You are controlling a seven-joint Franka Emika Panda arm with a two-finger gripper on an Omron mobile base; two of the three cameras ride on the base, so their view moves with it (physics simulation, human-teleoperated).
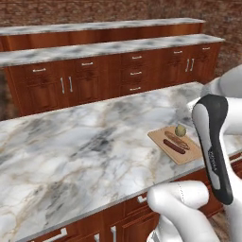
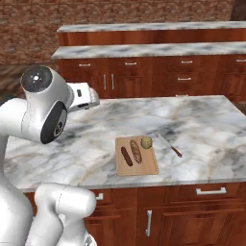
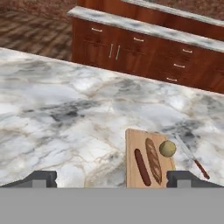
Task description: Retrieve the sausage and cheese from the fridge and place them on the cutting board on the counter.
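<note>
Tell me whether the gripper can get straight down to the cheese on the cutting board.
Probably yes. The cheese sits uncovered at the cutting board's corner, beside the bread, and the open gripper hangs above with nothing between.

Both base views look forward and down from behind the arm, one from its left, one from its right, sharing the marble surface (image 1: 85, 146) and cutting board (image 2: 144, 167). The hand view looks obliquely down over the same board from nearer.

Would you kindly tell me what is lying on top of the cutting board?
On the cutting board lie the dark sausage, a browner loaf-like piece beside it, and the round cheese at one corner. Whatever lies beneath them is covered.
</note>
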